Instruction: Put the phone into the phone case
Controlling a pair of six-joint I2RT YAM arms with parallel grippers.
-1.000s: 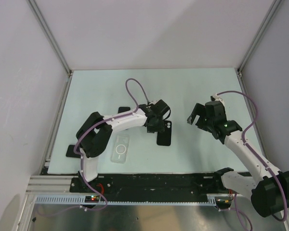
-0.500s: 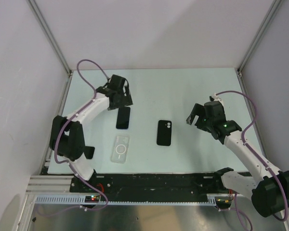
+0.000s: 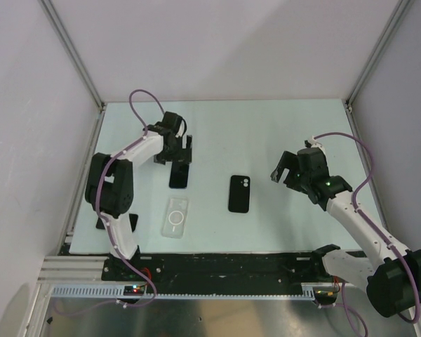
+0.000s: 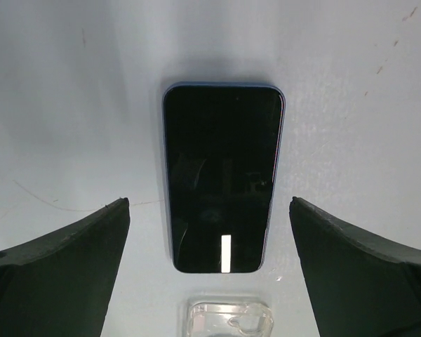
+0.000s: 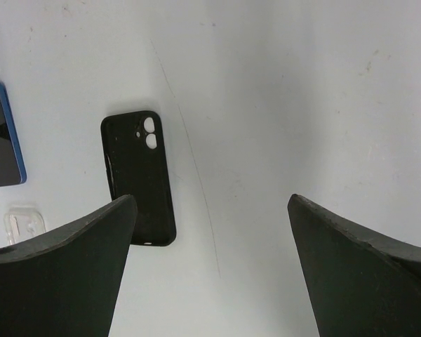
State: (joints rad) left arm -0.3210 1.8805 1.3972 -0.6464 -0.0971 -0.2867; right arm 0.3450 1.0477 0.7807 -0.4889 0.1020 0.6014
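Pale mint tabletop (image 3: 281,133), boxed in by plain pale walls (image 3: 217,49) with aluminium posts (image 3: 77,56) at the corners. Below the left gripper (image 4: 209,203), whose fingers (image 4: 70,267) are spread wide, we see the glossy black phone with a blue rim (image 4: 223,179) lying screen-up between them, untouched. The clear rounded phone case (image 4: 228,319) sits just past one short end. The right gripper (image 5: 210,200) hangs open too, a matt black phone case with two camera holes to its left. Since half a second ago the left arm (image 3: 137,151) has folded its elbow inward; phone and case have not moved.

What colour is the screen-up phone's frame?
Blue. The phone shows its frame best in the right wrist view.
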